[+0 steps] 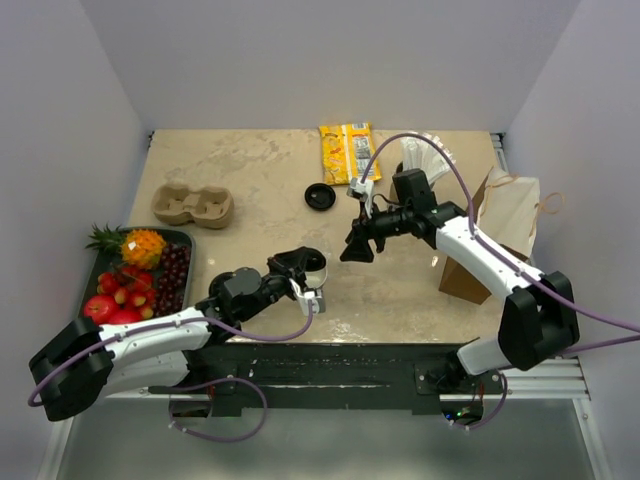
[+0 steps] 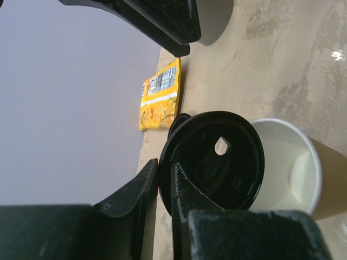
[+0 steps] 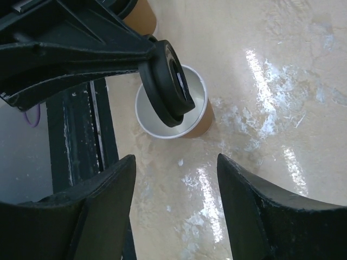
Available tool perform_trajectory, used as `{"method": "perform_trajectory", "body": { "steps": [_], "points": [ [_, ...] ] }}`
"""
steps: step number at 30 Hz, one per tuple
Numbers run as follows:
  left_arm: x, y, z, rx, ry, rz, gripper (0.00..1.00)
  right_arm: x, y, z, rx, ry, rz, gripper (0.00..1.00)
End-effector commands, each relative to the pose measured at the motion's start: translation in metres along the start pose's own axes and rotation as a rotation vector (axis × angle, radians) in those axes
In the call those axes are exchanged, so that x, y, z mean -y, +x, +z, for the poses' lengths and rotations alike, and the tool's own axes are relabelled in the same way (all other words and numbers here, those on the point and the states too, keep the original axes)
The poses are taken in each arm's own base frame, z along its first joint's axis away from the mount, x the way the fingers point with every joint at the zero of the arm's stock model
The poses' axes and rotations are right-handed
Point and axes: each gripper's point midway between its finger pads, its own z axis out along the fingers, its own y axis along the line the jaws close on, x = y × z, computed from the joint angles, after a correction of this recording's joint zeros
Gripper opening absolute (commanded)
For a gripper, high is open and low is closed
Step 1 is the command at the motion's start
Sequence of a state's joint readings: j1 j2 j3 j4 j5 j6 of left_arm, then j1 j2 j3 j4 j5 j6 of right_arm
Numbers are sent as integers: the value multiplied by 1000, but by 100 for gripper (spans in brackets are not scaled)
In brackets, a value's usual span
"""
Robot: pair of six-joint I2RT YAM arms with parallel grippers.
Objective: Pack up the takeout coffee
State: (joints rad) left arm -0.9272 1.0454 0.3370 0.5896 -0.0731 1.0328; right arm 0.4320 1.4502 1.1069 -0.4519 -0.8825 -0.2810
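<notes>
An open kraft paper cup (image 1: 316,266), white inside (image 2: 287,168), stands near the table's front middle. My left gripper (image 2: 164,168) is shut on the rim of a black lid (image 2: 211,162) and holds it tilted on edge over the cup's mouth (image 3: 176,116). A second black lid (image 1: 319,196) lies flat farther back. My right gripper (image 3: 176,160) hovers just to the right of the cup (image 1: 356,248), open, with only bare table between its fingers. Part of another brown cup (image 3: 142,16) shows behind the left arm.
A moulded cardboard carrier (image 1: 192,205) sits at the back left. A tray of fruit (image 1: 135,275) stands at the left edge. A yellow packet (image 1: 345,152) lies at the back, and a brown paper bag (image 1: 495,235) stands at the right.
</notes>
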Motion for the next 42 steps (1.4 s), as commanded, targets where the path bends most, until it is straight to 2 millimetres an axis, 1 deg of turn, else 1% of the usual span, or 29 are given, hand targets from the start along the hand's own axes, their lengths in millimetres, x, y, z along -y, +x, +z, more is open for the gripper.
{"method": "perform_trajectory", "body": {
  "steps": [1,4,9,12,16,24,32,35,36,39,42],
  "points": [
    [-16,-11,-3,42,-94,24,0,1,-17,11,100,-3,-57,65],
    [-14,-10,-3,36,-94,30,0,6,-17,20,105,7,-61,64],
    [-14,-11,-5,28,-98,33,0,9,-16,26,117,13,-60,64],
    [-11,-15,-6,42,-71,22,8,12,-13,31,116,27,-57,64],
    [-3,-18,-5,52,-22,-1,9,16,-11,39,124,34,-26,63],
    [13,-22,-5,55,46,-26,9,21,-12,45,149,53,-17,62],
    [17,-23,-5,31,32,-1,9,22,-11,45,154,57,-13,62],
    [11,-21,-3,14,3,16,5,15,-10,46,149,21,-15,63],
    [10,-20,-3,8,-2,22,2,6,-11,46,153,-34,-25,63],
    [5,-19,-4,-4,-22,37,1,-7,-12,45,164,-106,-29,64],
    [4,-17,-6,-11,-30,46,0,-13,-10,46,161,-145,-36,65]
  ]
}}
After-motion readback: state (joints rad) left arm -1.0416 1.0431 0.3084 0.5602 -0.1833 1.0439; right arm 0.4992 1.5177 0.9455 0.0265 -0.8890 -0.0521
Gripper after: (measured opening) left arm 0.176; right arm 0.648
